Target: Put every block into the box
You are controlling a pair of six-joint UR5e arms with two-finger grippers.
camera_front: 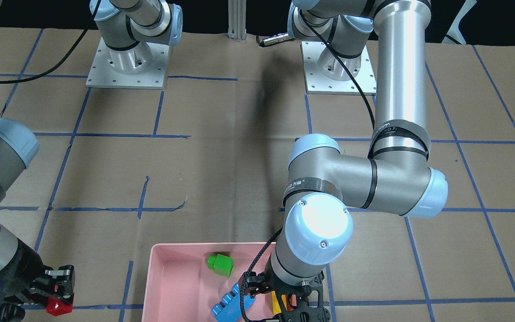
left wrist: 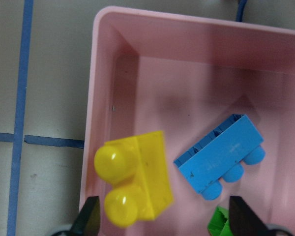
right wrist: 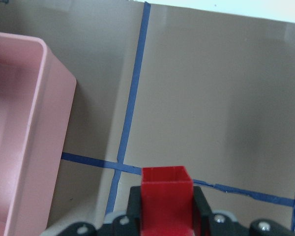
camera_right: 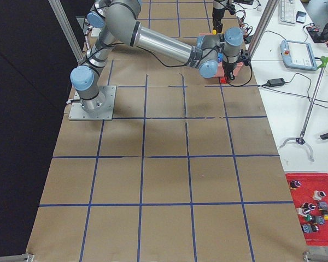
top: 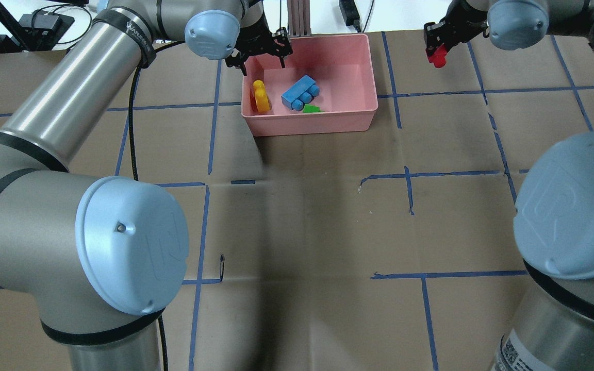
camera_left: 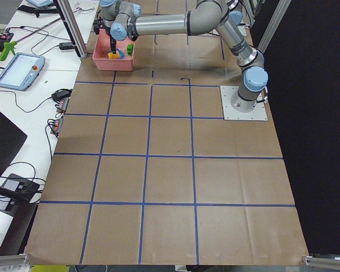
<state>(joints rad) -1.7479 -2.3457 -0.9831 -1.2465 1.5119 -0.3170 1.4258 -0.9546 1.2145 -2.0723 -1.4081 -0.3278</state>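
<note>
Brown paper-covered table [top: 307, 221], ruled into squares by blue tape lines [top: 409, 190], seen from behind the two arms. At 12 o'clock, against the far edge, lies a shallow rectangular pink plastic tray [top: 346, 64].

Two studded plastic bricks rest on the tray floor, and the yellow one, just let go, is still falling:
- The yellow two-stud brick [top: 261, 97] is at 9 o'clock, just beside the side wall, with its studs pointing sideways.
- The longer light-blue three-stud brick [top: 299, 93] is near the centre, lying on its side.
- The green one-stud brick [top: 311, 108] is at 6 o'clock, close to the near wall and just beside the blue one.

The left gripper [top: 259, 57] hangs over the tray's 10 o'clock corner, jaws apart and holding nothing. Its wrist view shows the fingertips [left wrist: 88, 219] spread wide at the bottom edge, above the yellow brick.

The right gripper [top: 436, 51] is outside the tray, at 3 o'clock from it, over bare paper. Its jaws are clamped on the small red one-stud brick [top: 436, 57], whose hollow side shows in that wrist view. Red brick and tray are apart.
</note>
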